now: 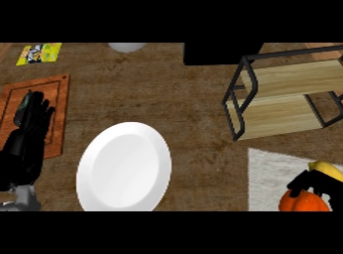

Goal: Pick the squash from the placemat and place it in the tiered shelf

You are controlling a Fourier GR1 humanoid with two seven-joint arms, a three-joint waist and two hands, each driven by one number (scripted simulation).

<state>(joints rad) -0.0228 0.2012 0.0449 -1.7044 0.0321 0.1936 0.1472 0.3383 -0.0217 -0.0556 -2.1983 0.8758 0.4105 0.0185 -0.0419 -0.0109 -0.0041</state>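
The squash is orange and ribbed and lies at the lower right on the pale placemat. A yellow rounded part shows just behind it; I cannot tell whether it belongs to the squash. My right hand comes in from the lower right corner, its black fingers curled over the top of the squash. The tiered shelf, a black frame with two wooden boards, stands beyond the placemat at the upper right. My left hand rests open at the left, fingers straight.
A large white plate lies in the lower middle. Under the left hand is a brown wooden board. A yellow packet, a white round object and a black box sit along the far edge.
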